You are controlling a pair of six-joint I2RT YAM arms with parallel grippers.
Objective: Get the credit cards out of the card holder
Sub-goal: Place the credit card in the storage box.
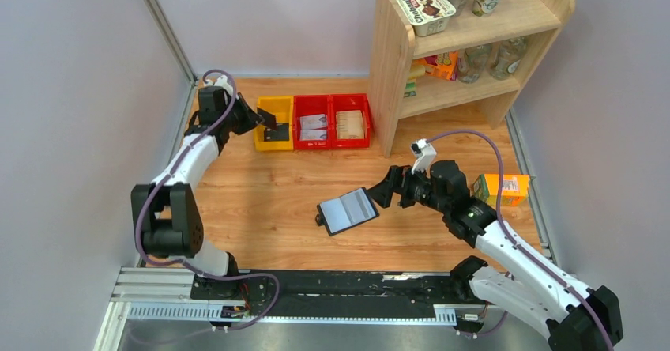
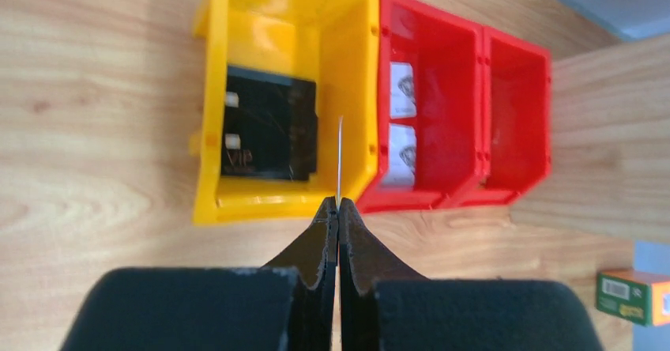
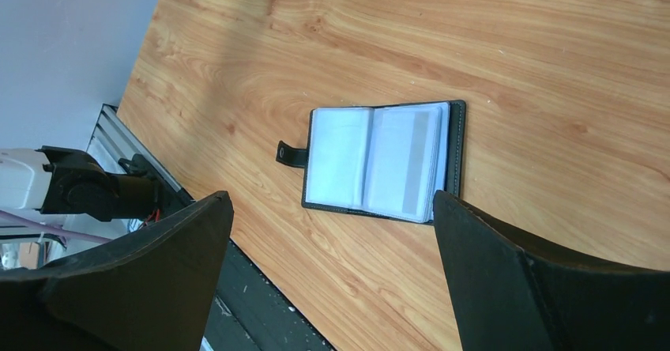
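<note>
Card holder (image 3: 379, 161) open ahead of spread right fingers (image 3: 506, 272) — left fingers (image 2: 316, 248) pinch credit card (image 2: 340, 161).

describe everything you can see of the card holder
The card holder is a small black, leather-looking bifold lying open and flat on the wooden table, pale grey-blue sleeves facing up, one showing a grey stripe. A short strap tab with a snap sticks out from one edge. Nothing touches it; the open right gripper hovers just off it.

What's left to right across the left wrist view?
Lying credit card in yellow bin → held credit card, edge-on in left gripper → whitish cards in red bin → second red bin → orange carton.
</note>
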